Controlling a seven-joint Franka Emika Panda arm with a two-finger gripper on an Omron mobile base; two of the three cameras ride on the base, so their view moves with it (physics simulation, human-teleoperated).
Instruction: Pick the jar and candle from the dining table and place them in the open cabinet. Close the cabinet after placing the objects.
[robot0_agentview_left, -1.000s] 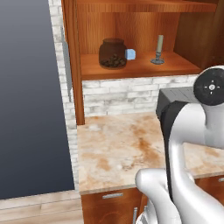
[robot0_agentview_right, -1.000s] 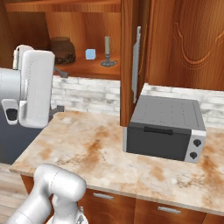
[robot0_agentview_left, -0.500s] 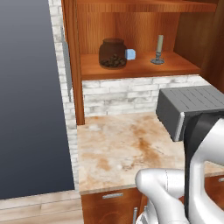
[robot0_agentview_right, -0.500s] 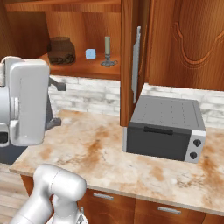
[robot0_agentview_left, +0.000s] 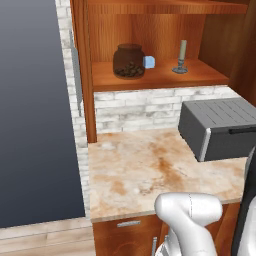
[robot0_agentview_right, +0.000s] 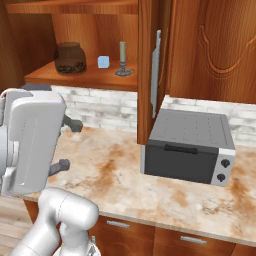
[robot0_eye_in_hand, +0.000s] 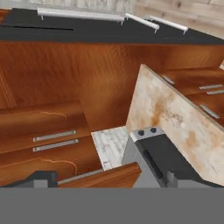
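A: Where do the task things stand?

B: The squat glass jar of dark lumps (robot0_agentview_left: 129, 61) and the beige candle on its dark dish (robot0_agentview_left: 181, 56) stand on the reddish-brown wooden wall cabinet's (robot0_agentview_left: 160, 79) shelf, a small pale-blue cube (robot0_agentview_left: 149, 62) between them.

A: Open room?

B: The marbled stone counter (robot0_agentview_left: 145, 170) lies bare left of the grey toaster oven (robot0_agentview_right: 190, 146). The right base view shows the cabinet door (robot0_agentview_right: 146, 65) edge-on.

A: The gripper?

B: Its dark fingertips (robot0_eye_in_hand: 42, 179) stand wide apart, gripper (robot0_eye_in_hand: 109, 180) holding nothing, hand rolled.
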